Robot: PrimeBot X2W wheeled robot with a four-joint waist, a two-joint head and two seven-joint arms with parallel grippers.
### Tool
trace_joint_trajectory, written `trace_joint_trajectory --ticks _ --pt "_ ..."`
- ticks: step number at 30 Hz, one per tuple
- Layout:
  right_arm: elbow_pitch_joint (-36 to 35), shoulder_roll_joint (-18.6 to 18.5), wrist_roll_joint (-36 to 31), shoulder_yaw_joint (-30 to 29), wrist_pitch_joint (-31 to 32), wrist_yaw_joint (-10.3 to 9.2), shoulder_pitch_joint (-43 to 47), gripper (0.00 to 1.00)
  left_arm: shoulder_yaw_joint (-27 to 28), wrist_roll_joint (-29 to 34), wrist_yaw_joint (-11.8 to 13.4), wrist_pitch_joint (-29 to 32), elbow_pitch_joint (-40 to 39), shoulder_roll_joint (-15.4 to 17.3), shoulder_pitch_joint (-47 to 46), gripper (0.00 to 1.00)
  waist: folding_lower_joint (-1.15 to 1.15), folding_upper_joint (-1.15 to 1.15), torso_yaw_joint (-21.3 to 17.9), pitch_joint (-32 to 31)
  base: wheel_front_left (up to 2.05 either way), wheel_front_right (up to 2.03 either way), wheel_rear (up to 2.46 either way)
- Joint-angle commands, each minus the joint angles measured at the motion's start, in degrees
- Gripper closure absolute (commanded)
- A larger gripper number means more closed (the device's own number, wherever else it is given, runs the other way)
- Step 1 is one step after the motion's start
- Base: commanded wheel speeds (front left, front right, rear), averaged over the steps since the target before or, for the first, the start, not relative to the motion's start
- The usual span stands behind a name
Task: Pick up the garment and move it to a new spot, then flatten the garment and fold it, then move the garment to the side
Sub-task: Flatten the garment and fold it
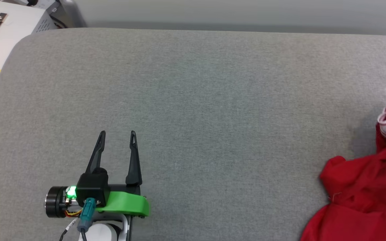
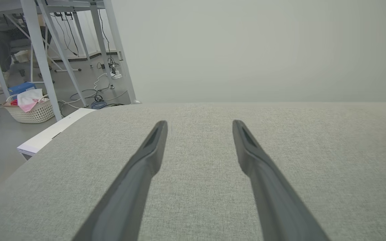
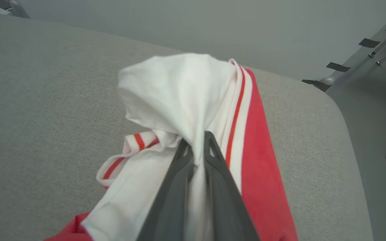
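Pinching a fold of white sleeve, the right gripper (image 3: 198,142) has its two fingers almost together with the cloth between them, so it holds the garment (image 3: 179,87). Around the grip the white cloth bunches up, with striped trim just beside it and red cloth lower and to the right. In the head view the garment lies crumpled at the right edge of the grey table (image 1: 193,100), partly cut by the picture border. The left gripper (image 1: 117,135) is well apart from it, near the front left of the table, fingers wide and nothing between them. I judge the first step is in hand: the pick-up, with the grip made and the lift already under way. The next move calls for raising the garment fully clear of the table and carrying it toward the middle, slowly, because a hold on one sleeve may let the rest drag or slip
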Motion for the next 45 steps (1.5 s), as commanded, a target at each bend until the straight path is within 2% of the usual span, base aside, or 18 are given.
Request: trace_joint_trajectory --ticks 1,8,14,21,27,28,33,34,35,36,39,45 --pt "-1.50 0.51 -0.84 0.05 -0.01 -0.03 -1.60 1.00 0.07 -0.49 0.34 -0.34 -0.08 -0.15 0.40 0.00 0.00 0.00 1.28 -0.10 0.00 0.00 0.00" --pt "-5.18 3.27 -3.26 6.14 0.78 -0.03 -8.83 1.00 -0.68 -1.43 0.79 -0.34 0.03 -0.15 0.22 0.00 0.00 0.00 4.48 0.95 0.00 0.00 0.00" --pt "-2.82 9.58 -4.11 15.81 1.02 -0.03 -17.32 1.00 -1.71 -2.15 1.41 -0.34 0.13 -0.15 -0.43 0.00 0.00 0.00 6.73 2.41 0.00 0.00 0.00" --pt "6.57 18.64 -4.19 30.62 -1.45 -0.03 -25.25 1.00 -2.85 -2.90 2.08 -0.34 0.40 -0.15 -1.71 0.00 0.00 0.00 8.66 4.41 0.00 0.00 0.00" --pt "15.29 25.35 -1.59 43.39 -4.30 -0.03 -27.93 1.00 -3.35 -3.41 2.75 -0.34 0.44 -0.15 -2.49 0.00 0.00 0.00 9.40 5.46 0.00 0.00 0.00" --pt "19.15 27.65 0.52 49.16 -5.21 -0.03 -27.67 1.00 -3.62 -3.60 3.01 -0.34 0.50 -0.15 -2.70 0.00 0.00 0.00 9.60 5.65 0.00 0.00 0.00" --pt "23.36 29.35 4.85 56.88 -5.36 -0.03 -26.56 1.00 -3.66 -3.75 3.34 -0.34 0.71 -0.15 -2.81 0.00 0.00 0.00 9.42 5.46 0.00 0.00 0.00" --pt "23.80 29.44 5.21 57.66 -5.62 -0.03 -26.67 0.87 -3.62 -3.78 3.39 -0.34 0.74 -0.15 -2.77 0.00 0.00 0.00 9.30 5.36 0.00 0.00 0.00" --pt "24.17 29.54 5.50 58.41 -6.06 -0.03 -26.86 0.57 -3.55 -3.77 3.45 -0.34 0.80 -0.15 -2.69 0.00 0.00 0.00 9.10 5.12 0.00 0.00 0.00" --pt "24.31 29.65 5.83 58.76 -6.74 -0.03 -27.04 0.00 -3.49 -3.73 3.45 -0.34 0.86 -0.15 -2.60 0.00 0.00 0.00 8.94 4.95 0.00 0.00 0.00" --pt "23.97 29.44 6.41 59.21 -10.86 -0.03 -28.21 0.00 -3.32 -3.53 3.36 -0.34 1.11 -0.15 -2.35 0.00 0.00 0.00 8.47 4.03 0.00 0.00 0.00" --pt "19.13 25.51 6.54 57.54 -19.67 -0.03 -31.29 0.00 -2.21 -2.76 3.15 -0.34 1.06 -0.15 -1.06 0.00 0.00 0.00 7.12 1.38 0.00 0.00 0.00"
